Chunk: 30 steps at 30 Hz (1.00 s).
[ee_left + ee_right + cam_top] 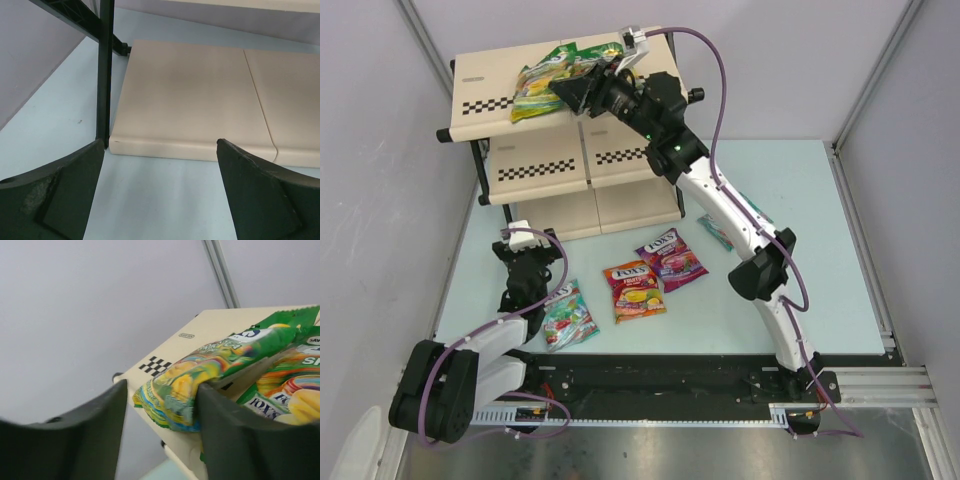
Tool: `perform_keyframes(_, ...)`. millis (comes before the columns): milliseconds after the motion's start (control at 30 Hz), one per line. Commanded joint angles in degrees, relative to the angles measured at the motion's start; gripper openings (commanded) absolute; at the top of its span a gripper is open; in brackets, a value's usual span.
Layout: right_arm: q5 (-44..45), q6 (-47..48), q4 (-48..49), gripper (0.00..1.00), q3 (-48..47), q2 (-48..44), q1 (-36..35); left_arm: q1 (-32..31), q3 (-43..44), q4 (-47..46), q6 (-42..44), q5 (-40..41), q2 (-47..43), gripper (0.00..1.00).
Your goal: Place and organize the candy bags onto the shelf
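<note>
- Green-yellow candy bags [538, 95], two: both lie on the top tier of the shelf [485, 75], overlapping. One is skewed toward the checkered strip at the front (delivered, by my reading, but not yet squared up).
- Right gripper [161, 387]: over the top tier, jaws apart, with the puffed end of one green-yellow bag between them. The bag leans on one finger and sits just clear of the other, so it looks set down rather than pinched.
- Teal bag [567, 315]: on the table [800, 200], just beside the left arm, toward the near edge.
- Red-orange bag [633, 290]: on the table, face up, near the teal bag.
- Purple-pink bag [670, 258]: on the table, just beside the red-orange bag, on the shelf side of it.
- Second teal bag [717, 232]: on the table, largely hidden by the right arm (parts show on both sides of it).
- Left gripper [160, 150]: jaws wide apart with nothing between them, low over the table and facing the front edge of the lowest tier.
- Middle and lowest tiers: no bag shows on the parts in view.
- Tally, as a judgement: two of six bags are shelved and four are waiting on the table. The left gripper has the teal bag closest to hand. Tidying the top pair and filling the lower tiers remains to be done.
</note>
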State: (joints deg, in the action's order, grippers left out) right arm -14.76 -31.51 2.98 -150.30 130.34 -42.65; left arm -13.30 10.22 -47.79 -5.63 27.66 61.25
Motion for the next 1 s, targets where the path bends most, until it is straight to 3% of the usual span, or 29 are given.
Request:
perform_keyframes(0, 1.39, 4.69, 3.0, 0.69, 1.49, -8.68, 0.38, 0.56, 0.86, -1.25, -1.23, -1.2, -0.08, 0.99)
perform_keyframes(67, 2.72, 7.67, 1.24, 0.78, 3.69, -11.24, 0.47, 0.64, 0.86, -1.25, -1.23, -1.38, -0.34, 0.99)
perform_keyframes(233, 10.53, 15.75, -1.32, 0.84, 13.08, -22.54, -0.32, 0.64, 0.77, -1.16, -1.23, -1.21, -0.43, 1.0)
perform_keyframes(367, 18.79, 23.41, 1.05, 0.85, 30.03, -35.57, -3.04, 0.64, 0.68, -1.16, -1.32, -1.03, -0.52, 1.0)
perform_keyframes(433, 24.85, 24.73, 3.5, 0.85, 43.82, -41.28, -4.36, 0.64, 0.68, -1.43, -1.23, -1.47, -0.43, 1.0)
perform_keyframes(567, 35.58, 21.59, 6.51, 0.85, 68.77, -59.27, -4.72, 0.64, 1.21, -1.6, -0.53, -3.14, 0.53, 1.0)
perform_keyframes(633, 40.32, 17.38, 2.49, 0.85, 78.61, -63.62, -4.46, 0.64, 1.12, -1.95, -0.26, -3.66, 0.71, 1.0)
perform_keyframes(800, 49.2, 9.11, -9.98, 0.86, 91.48, -70.48, -4.11, 0.64, 1.12, -2.22, -0.35, -3.75, 0.89, 1.0)
perform_keyframes(900, 48.0, 6.11, -11.24, 0.88, 99.13, -72.85, -1.48, 0.64, 1.12, -1.61, -0.35, -3.58, 0.71, 1.0)
perform_keyframes(967, 41.27, 4.97, -11.07, 0.88, 103.78, -73.39, 0.89, 0.64, 1.21, -1.34, -0.44, -3.58, 0.45, 1.0)
